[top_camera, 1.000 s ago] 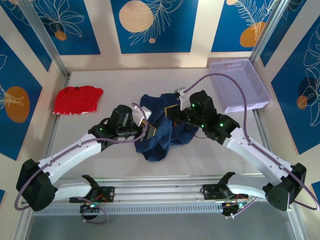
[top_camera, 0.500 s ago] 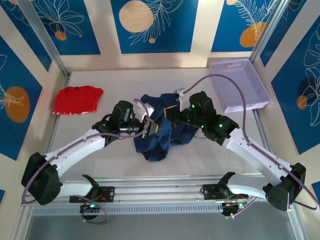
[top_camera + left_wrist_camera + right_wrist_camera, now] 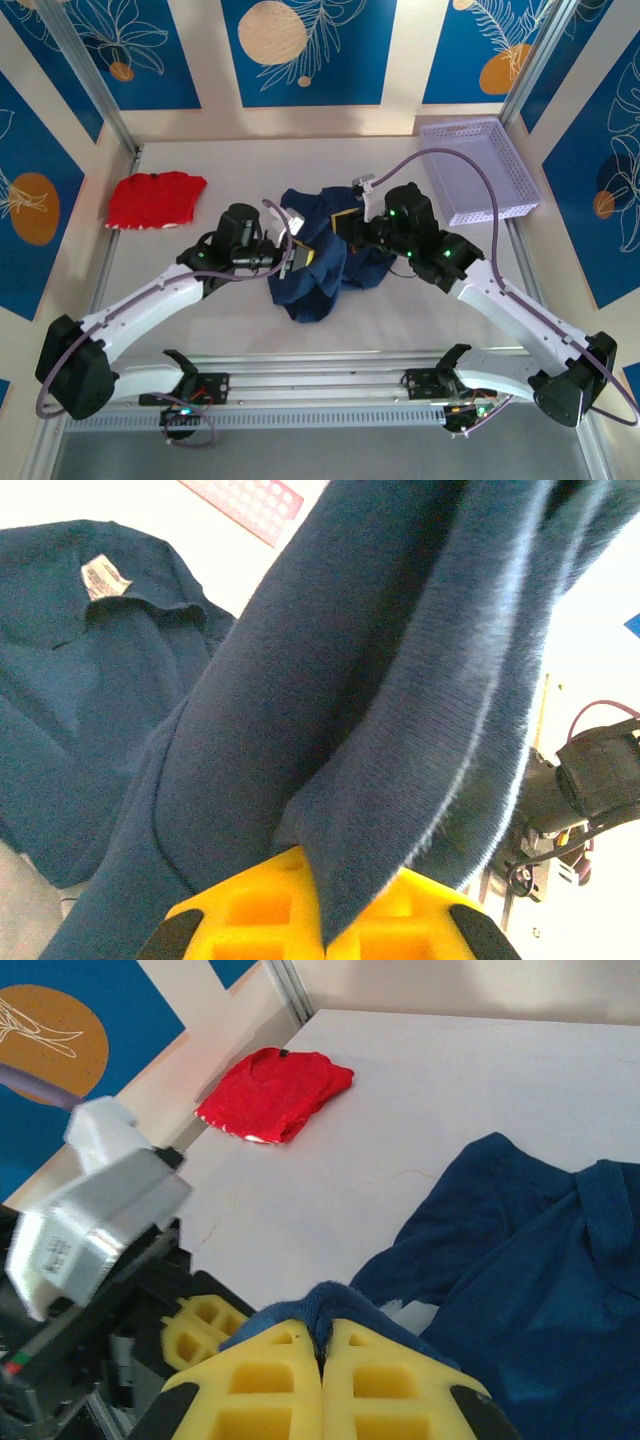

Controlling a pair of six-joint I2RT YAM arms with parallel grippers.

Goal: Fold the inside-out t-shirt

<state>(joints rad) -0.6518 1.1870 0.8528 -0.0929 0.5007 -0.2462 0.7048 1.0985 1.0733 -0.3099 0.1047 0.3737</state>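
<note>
The inside-out t-shirt [image 3: 322, 268] is a crumpled dark navy heap in the middle of the white table. At its left side my left gripper [image 3: 297, 257] is shut on a fold of it. In the left wrist view the yellow fingers [image 3: 250, 910] pinch a thick navy fold of the t-shirt [image 3: 330, 680], and a white label [image 3: 104, 578] shows on the cloth behind. My right gripper [image 3: 346, 226] is shut on the shirt's upper part. Its yellow fingers [image 3: 260, 1385] meet on a small navy ridge of the t-shirt [image 3: 520, 1260].
A small red garment [image 3: 154, 198] lies at the back left, also seen in the right wrist view as the red garment [image 3: 275, 1093]. A lavender mesh basket [image 3: 480, 170] stands at the back right. Metal frame posts run along both table sides.
My left gripper has closed onto the shirt fold after standing partly open. The right arm has stayed almost in place, still holding cloth.
</note>
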